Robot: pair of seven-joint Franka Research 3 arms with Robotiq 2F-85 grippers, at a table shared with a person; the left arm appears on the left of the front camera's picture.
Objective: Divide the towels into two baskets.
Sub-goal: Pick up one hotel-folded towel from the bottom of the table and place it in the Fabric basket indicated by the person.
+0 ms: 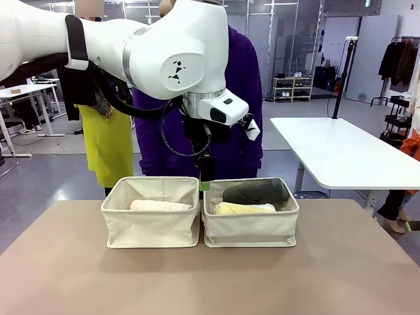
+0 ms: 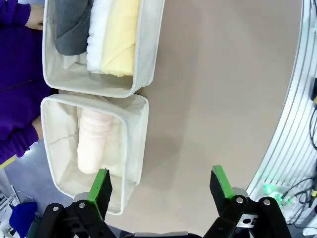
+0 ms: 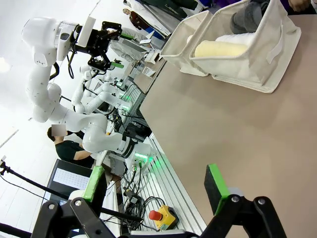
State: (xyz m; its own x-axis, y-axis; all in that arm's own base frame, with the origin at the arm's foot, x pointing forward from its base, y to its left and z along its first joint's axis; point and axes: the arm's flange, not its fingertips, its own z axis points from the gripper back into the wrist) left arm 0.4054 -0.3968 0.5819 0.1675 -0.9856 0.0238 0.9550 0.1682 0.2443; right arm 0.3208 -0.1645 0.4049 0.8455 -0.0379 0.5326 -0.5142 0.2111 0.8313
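Brown tabletop (image 1: 210, 275) carries 2 cream canvas baskets (image 1: 151, 220) side by side at its far part. On the robot's left, the basket holds 1 pale pink towel (image 1: 159, 205); the other basket (image 1: 250, 223) holds the pale yellow towel (image 1: 244, 209), the white towel (image 2: 96, 34) and the dark grey towel (image 1: 256, 191). Above them the left gripper (image 2: 157, 186) is spread wide, empty. Right gripper (image 3: 157, 184) is also spread, holding nothing. Behind the baskets stands a person in a purple sweater (image 1: 243, 85).
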